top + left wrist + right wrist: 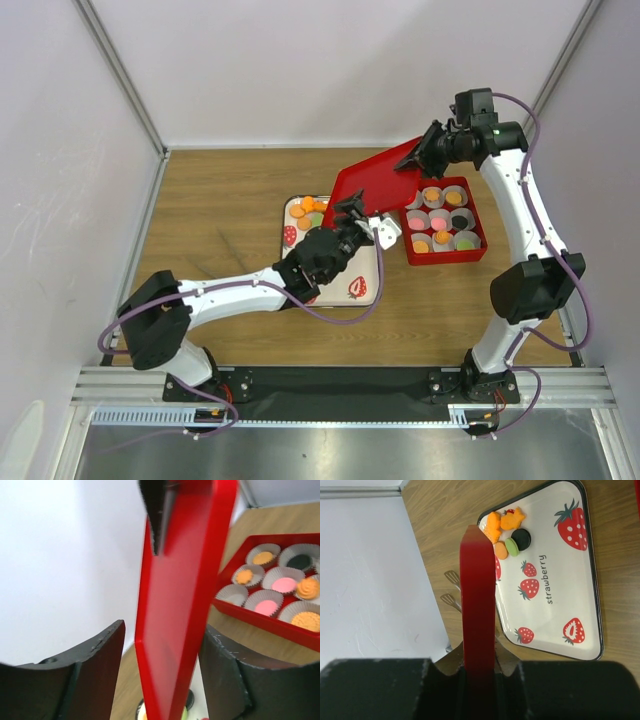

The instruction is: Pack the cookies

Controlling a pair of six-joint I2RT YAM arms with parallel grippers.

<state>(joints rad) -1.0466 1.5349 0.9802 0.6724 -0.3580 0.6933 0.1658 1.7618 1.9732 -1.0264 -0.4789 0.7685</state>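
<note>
Both at red lid: right jaws clenched on edge, left jaws spread astride it, guess handoff to close box. Cookies mostly in box cups, few on strawberry tray.

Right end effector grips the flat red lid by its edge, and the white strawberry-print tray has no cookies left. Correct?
No: the white strawberry-print tray holds several orange, green and black cookies near one corner, as the right wrist view shows. The right end effector does grip the flat red plastic lid by its edge.
</note>
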